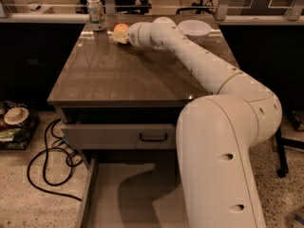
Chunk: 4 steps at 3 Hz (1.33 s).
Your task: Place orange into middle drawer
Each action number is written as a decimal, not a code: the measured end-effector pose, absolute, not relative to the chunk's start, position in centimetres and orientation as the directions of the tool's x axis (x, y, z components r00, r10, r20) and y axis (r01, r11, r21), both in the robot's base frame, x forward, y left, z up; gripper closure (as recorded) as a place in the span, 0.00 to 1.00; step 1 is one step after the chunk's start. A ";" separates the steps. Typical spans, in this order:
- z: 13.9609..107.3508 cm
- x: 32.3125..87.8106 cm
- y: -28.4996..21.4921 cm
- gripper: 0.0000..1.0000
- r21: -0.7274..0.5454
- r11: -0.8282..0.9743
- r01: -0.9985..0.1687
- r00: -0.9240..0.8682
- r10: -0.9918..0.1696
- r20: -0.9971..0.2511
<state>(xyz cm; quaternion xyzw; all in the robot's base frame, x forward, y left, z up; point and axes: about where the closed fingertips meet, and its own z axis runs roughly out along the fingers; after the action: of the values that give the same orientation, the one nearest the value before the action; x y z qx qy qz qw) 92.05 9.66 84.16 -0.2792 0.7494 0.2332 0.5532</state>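
Observation:
The orange (120,28) sits at the far edge of the brown table top (123,75), right of a can. My gripper (118,37) is at the end of the long white arm (199,65) and is right at the orange, touching or almost touching its near side. The middle drawer (118,194) is pulled out at the bottom of the view, a wide grey tray with a flat bare floor; my arm's base hides its right part. Above it is a drawer with a grey front panel and a black handle (153,137).
A green and white drink can (96,13) stands at the table's back left. A white bowl (194,28) sits at the back right, behind my arm. Black cables (45,160) and a box of clutter (16,122) lie on the floor to the left.

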 end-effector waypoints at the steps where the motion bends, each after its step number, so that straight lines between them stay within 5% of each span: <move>1: 84.0 92.0 9.9 0.83 0.042 0.733 -0.679 -0.234 -0.161 -0.959; 2: 83.8 92.0 10.2 1.00 0.044 0.731 -0.681 -0.236 -0.162 -0.958; 4: 85.1 90.8 10.4 1.00 0.027 0.704 -0.710 -0.223 -0.188 -0.957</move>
<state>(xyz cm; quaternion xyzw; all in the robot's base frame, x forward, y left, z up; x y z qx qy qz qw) 90.82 10.42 85.12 -0.3014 0.7443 0.2392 0.5458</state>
